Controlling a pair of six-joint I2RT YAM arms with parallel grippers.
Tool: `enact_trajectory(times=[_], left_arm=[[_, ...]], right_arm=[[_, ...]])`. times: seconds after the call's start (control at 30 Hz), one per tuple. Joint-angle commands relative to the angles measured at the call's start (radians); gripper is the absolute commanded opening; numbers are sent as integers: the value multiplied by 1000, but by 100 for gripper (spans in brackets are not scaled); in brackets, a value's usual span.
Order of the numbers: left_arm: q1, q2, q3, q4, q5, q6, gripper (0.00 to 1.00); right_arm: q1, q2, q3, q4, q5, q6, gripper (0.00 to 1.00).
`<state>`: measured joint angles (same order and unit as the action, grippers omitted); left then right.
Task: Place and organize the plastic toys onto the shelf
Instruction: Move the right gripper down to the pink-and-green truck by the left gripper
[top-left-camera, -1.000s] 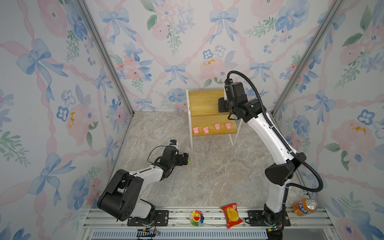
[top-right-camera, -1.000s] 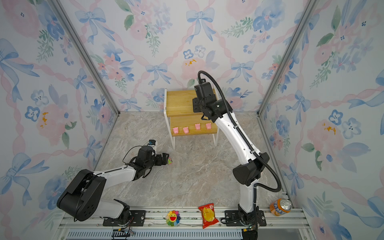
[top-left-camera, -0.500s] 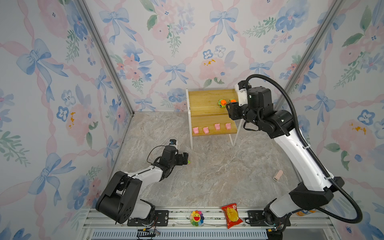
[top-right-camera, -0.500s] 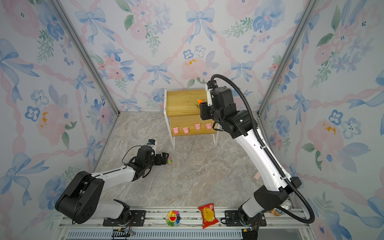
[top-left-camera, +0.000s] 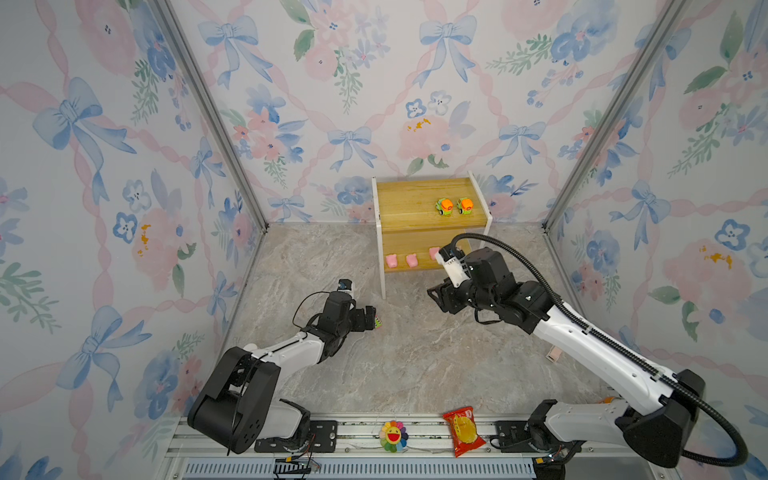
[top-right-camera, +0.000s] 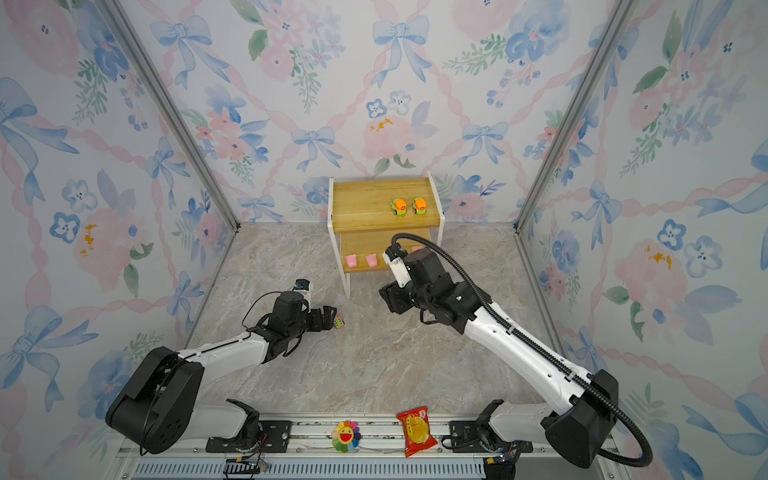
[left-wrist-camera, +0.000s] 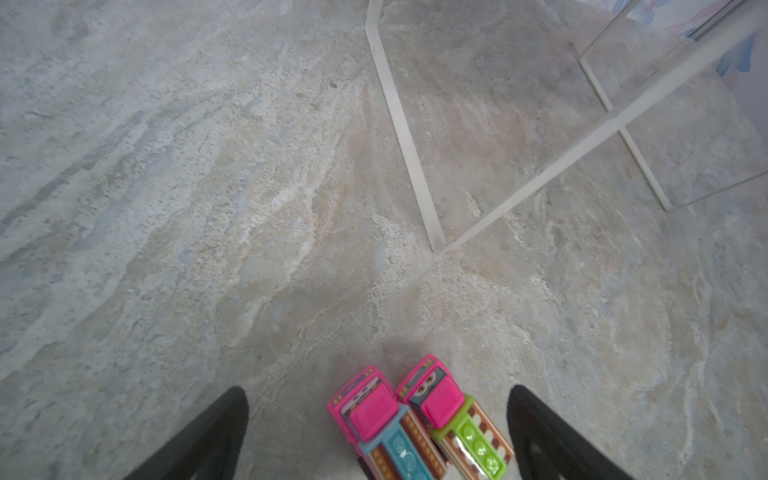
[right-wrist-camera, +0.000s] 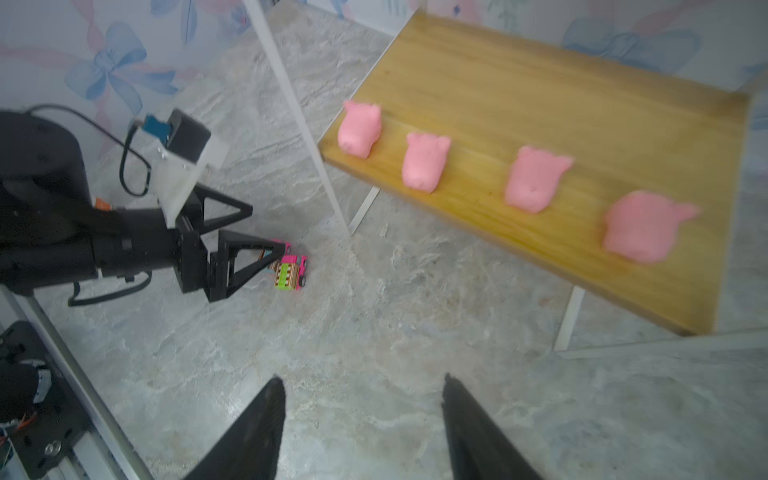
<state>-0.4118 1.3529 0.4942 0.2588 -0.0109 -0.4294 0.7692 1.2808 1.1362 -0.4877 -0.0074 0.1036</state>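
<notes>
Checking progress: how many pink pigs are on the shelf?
4 pigs, spaced in one row along the front of the shelf's lower board; the right arm hides some in both top views.

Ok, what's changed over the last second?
The right gripper pulled back from over the top board of the shelf to hover over the floor in front, jaws open and empty. Two green-and-orange cars that it hid now show on that board. Unchanged: the left gripper, open around two pink cars on the floor, and four pigs on the lower board.
</notes>
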Motion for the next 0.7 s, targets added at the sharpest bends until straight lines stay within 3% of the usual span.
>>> enact_trajectory(times=[0.0,0.17,0.37,0.67], left_arm=[[12,-29,21,-76,-26,-20,98],[37,-64,12,-118,-41,-19,98],[70,-93,-29,-120,-39,-37,98],[81,-79,-41,-128,-53,-46,98]], right_arm=[[66,-40,-143,255,20,-9,63],[122,82,-234,444,82,55,63],[151,321,-191,606,96,85,62],[153,570,-49,655,72,86,62]])
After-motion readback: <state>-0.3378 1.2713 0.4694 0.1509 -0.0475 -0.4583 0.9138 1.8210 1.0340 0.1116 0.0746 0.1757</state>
